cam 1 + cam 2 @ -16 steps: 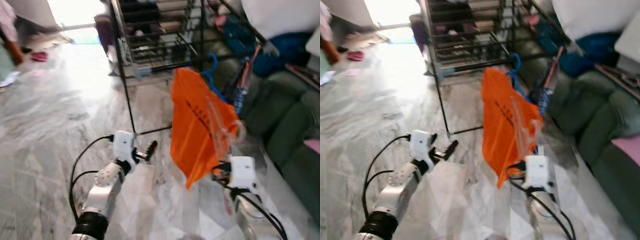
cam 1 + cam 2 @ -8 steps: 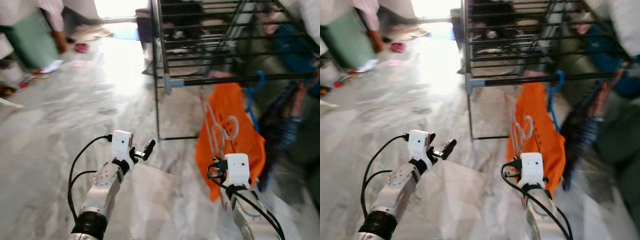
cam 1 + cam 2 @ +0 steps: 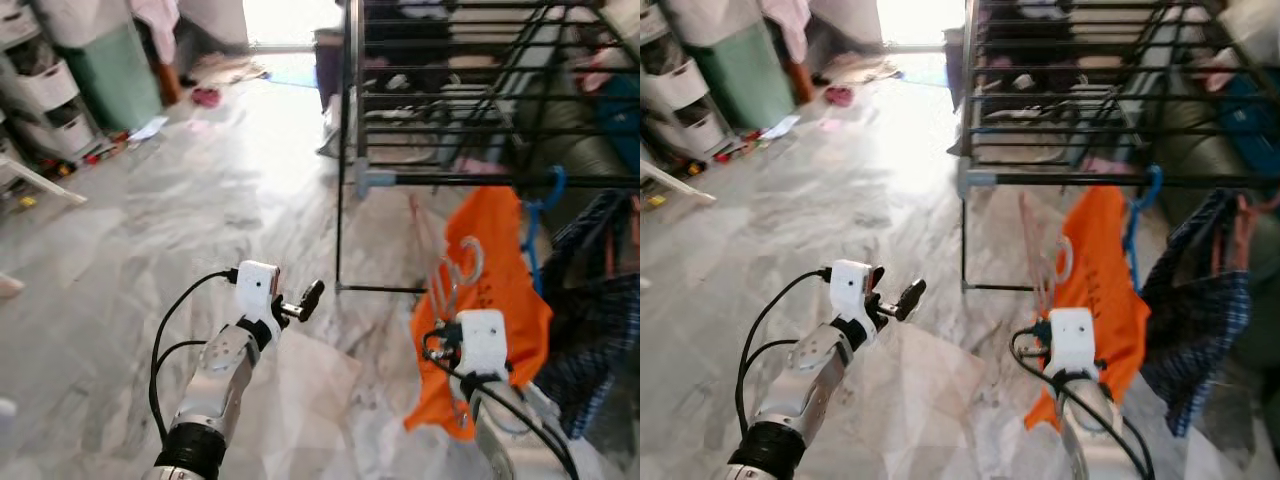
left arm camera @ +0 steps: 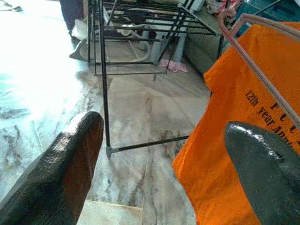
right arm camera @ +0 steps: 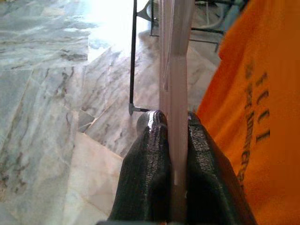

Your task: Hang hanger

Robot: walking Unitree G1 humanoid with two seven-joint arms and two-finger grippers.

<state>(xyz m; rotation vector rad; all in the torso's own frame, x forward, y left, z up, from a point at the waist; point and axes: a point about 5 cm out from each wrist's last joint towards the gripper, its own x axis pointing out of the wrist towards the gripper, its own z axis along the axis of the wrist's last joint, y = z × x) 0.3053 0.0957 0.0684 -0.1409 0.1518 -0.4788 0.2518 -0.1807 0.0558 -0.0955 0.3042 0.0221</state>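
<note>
Hanger [image 5: 177, 70], pale pink, was clamped between the two black fingers of the right gripper [image 5: 171, 129] and held upright below the drying rack's [image 3: 470, 180] dark rail, just beside an orange shirt [image 3: 490, 300] hung there on a blue hanger [image 3: 540, 195]. The left gripper [image 4: 164, 164] was held out over the marble floor [image 3: 150, 240], fingers spread and nothing between them.

I see grey-veined marble floor [image 3: 150, 230] — white plastic drawer units [image 3: 45, 95] and a green bin [image 3: 125, 75] far left; a blue checked cloth [image 3: 1200, 300] hangs right.
</note>
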